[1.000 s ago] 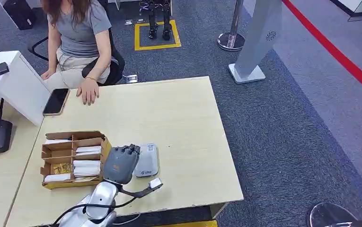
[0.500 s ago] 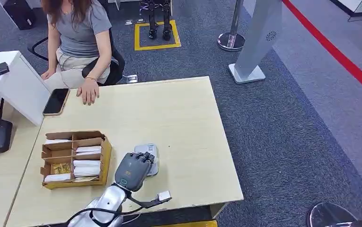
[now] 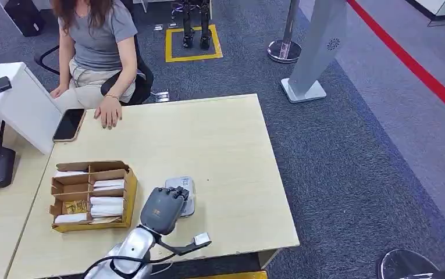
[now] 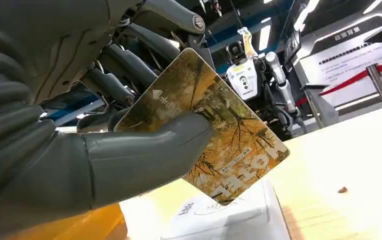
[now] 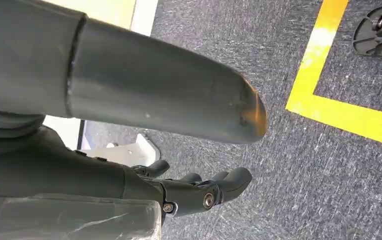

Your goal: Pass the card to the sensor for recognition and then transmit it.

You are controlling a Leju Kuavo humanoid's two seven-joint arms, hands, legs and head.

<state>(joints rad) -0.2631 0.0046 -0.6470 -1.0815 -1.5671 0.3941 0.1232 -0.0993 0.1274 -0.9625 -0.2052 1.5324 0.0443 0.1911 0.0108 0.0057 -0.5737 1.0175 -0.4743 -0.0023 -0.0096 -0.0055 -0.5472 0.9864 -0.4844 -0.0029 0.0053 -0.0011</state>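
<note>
**Card held over the sensor**

Left hand (image 3: 163, 209) of mine is hovering above the near edge of the table (image 3: 231, 151), and it is grasping the card (image 4: 213, 127), pinching it between my thick grey thumb and the darker fingers (image 4: 129, 60) behind it. From the left wrist, the card is showing an autumn-yellow tree print and is tilting with one corner pointing down, just above the white sensor (image 4: 228, 220), though I am not able to tell whether the two are touching. From my head, the sensor (image 3: 184, 195) is lying flat on the table, partly under my fingers, just beside the cardboard box (image 3: 92, 195) with its stacked white and yellow cards.

Right hand (image 5: 198, 192) of mine is hanging over the grey carpet near a yellow floor line (image 5: 328, 110), holding nothing, its fingers lying loosely apart and slightly curled.

Across the table a person (image 3: 98, 52) is sitting in a chair, resting a hand (image 3: 108, 111) on the far edge next to a dark phone (image 3: 68, 124).
</note>
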